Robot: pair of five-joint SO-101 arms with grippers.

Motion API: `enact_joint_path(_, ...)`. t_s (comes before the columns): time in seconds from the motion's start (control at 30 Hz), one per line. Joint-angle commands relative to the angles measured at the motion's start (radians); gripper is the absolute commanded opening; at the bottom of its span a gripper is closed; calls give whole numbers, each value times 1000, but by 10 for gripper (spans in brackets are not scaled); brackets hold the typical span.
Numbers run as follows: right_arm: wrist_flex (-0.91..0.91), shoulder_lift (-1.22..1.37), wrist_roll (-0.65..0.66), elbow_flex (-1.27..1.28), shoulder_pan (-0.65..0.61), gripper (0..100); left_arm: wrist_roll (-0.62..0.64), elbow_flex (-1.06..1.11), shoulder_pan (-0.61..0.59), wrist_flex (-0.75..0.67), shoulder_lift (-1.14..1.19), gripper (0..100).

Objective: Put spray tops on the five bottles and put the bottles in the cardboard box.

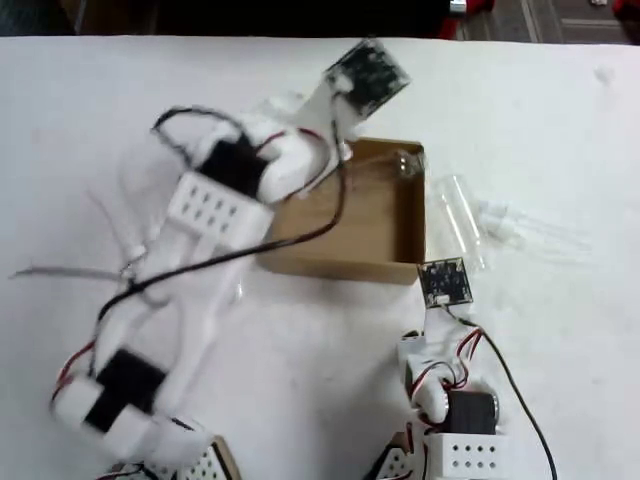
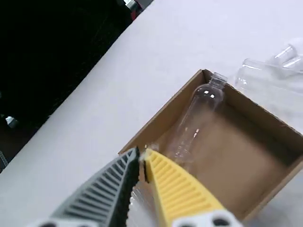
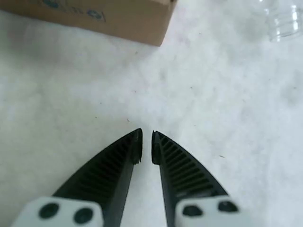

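High view: my left arm lies across the cardboard box. One clear bottle lies inside the box, its threaded neck in a corner. Loose bottles lie on the table just beside the box.

Left wrist view: my left gripper hangs over the box's edge, fingers nearly together, nothing I can make out between them.

Right wrist view: my right gripper sits over the table near the box, fingers a slit apart, holding nothing.

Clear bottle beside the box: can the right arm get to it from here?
Probably yes. The right gripper hangs over bare table by the cardboard box corner, with nothing between it and the clear bottle; its shut jaws would need opening.
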Motion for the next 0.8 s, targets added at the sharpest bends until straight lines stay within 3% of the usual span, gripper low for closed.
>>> enact_joint_path(0.0, 4, -5, 3, 8, 5, 23, -31, -292, 87, 104, 211, 31)
enact_joint_path(0.2, 4, -5, 3, 8, 5, 23, -126, -697, 113, 241, 556, 207)
enact_joint_path(0.37, 4, -5, 3, 8, 5, 23, -226, -1036, 163, 313, 814, 181)
enact_joint_path(0.53, 4, -5, 3, 8, 5, 23, -229, -1298, 196, 339, 1026, 179)
enact_joint_path(0.77, 4, -5, 3, 8, 5, 23, -229, -1476, 213, 331, 1224, 179)
